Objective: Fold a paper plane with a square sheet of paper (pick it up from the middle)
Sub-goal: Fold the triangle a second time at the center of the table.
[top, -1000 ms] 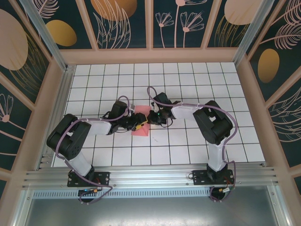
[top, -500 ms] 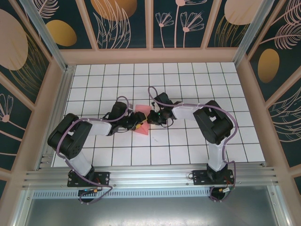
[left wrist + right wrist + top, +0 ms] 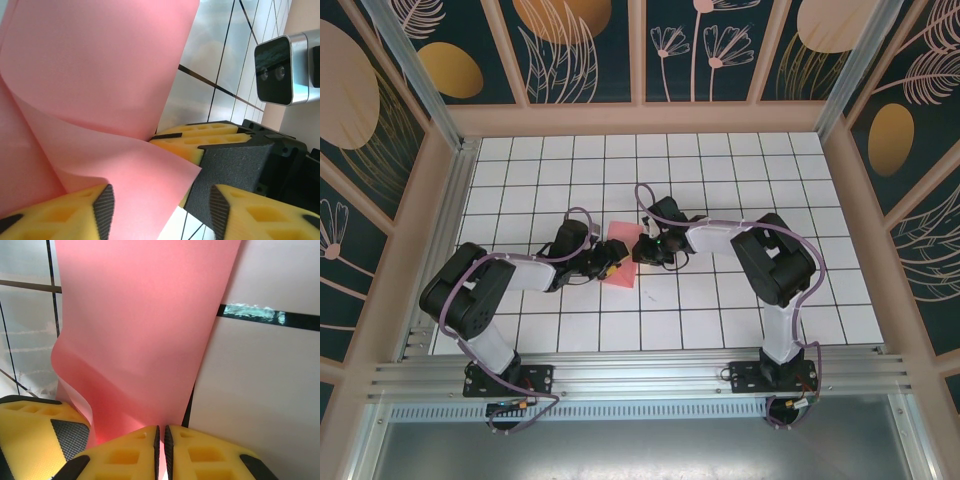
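The square sheet of paper, pink-red, lies doubled over on the white grid table between both grippers. In the left wrist view the sheet curves up in two layers, and one free corner lies between my left gripper's yellow fingers, which stand wide apart without clamping it. My right gripper is shut on the right edge of the sheet. Its yellow fingers also show pinching the fold in the left wrist view. In the top view the left gripper and right gripper nearly touch. A paper plane is out of view.
Wooden walls with patterned panels enclose the table on three sides. An aluminium rail carrying both arm bases runs along the near edge. The right arm's wrist camera sits close in front of the left gripper.
The left gripper's jaws have opened slightly and its wrist has drawn a little to the left. The right gripper has stayed shut on the paper in the same place.
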### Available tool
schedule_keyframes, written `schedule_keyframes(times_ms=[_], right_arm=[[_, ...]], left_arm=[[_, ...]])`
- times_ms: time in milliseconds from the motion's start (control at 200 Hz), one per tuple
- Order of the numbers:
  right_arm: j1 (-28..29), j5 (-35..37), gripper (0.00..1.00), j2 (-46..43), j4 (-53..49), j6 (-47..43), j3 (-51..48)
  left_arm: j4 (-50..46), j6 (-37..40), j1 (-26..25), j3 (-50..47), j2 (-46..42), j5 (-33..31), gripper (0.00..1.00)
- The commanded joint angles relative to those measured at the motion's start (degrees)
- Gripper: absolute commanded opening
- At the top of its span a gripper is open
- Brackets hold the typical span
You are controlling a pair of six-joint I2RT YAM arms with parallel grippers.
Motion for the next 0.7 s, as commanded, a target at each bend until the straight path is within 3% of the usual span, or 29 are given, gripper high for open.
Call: schedule_keyframes(times_ms=[0, 335, 696], right_arm=[[-0.07, 2.19, 0.16, 0.8, -0.9, -0.11, -1.38], [-0.12, 1.79, 0.07, 0.71, -0.56, -0.32, -1.69], [-0.12, 1.9, 0.06, 0.76, -0.99, -0.41, -1.56]], left_arm=[[2.5, -0.75, -0.24, -0.58, -0.59, -0.53, 0.49], [3.19, -1.64, -0.27, -0.56, 0.99, 0.15, 0.35], [2.7, -1.28, -0.28, -0.49, 2.88, 0.34, 0.33]])
